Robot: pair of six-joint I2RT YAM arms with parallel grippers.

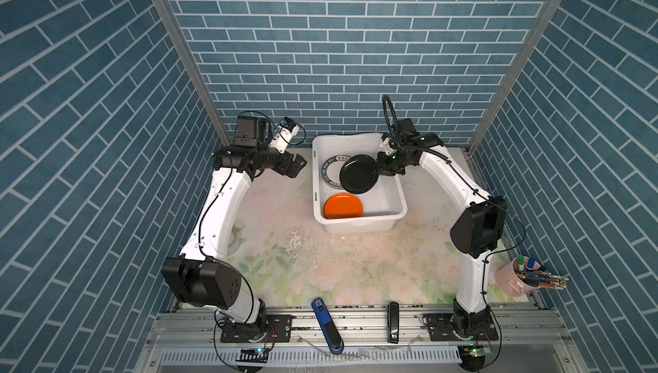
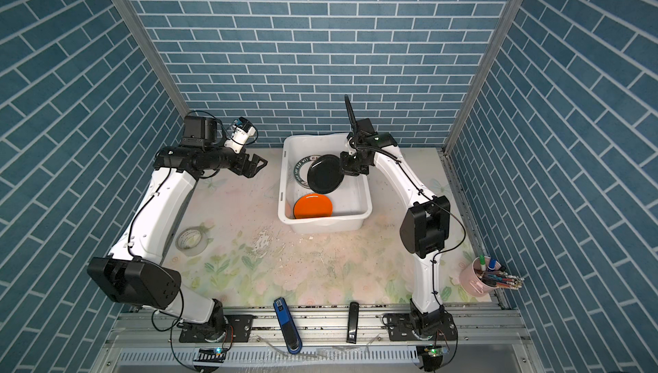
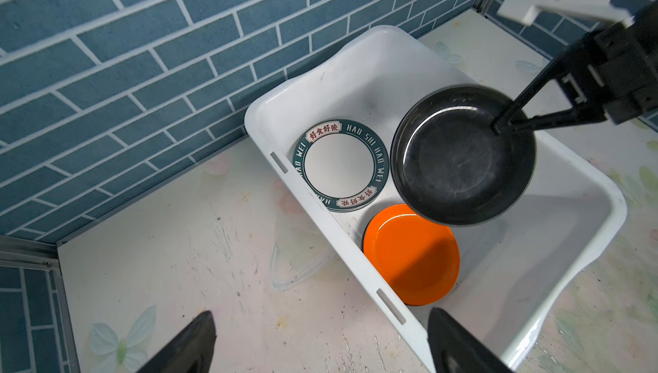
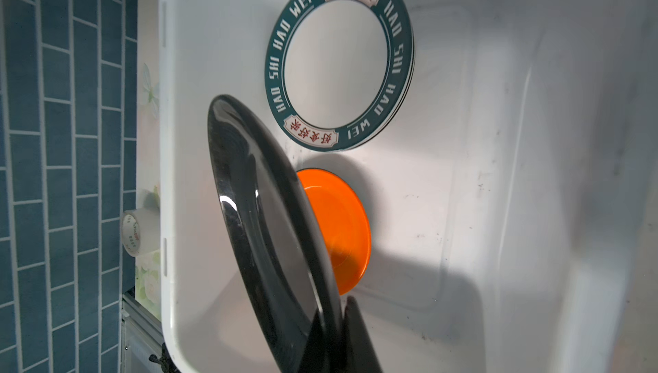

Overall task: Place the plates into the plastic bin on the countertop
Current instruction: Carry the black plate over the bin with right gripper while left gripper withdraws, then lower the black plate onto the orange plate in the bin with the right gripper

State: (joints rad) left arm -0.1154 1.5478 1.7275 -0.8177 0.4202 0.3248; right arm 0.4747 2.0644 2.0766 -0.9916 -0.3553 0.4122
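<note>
Hanging over the bin (image 1: 401, 207), the right gripper (image 1: 377, 169) pinches the black plate (image 1: 357, 174) by its rim and holds it tilted, clear of the floor. An orange plate (image 1: 343, 206) and a lettered plate (image 1: 327, 172) lie inside the bin, which sits on the countertop (image 1: 320, 268). The left gripper (image 1: 301, 166) hovers beside the bin, jaws wide and empty.
</note>
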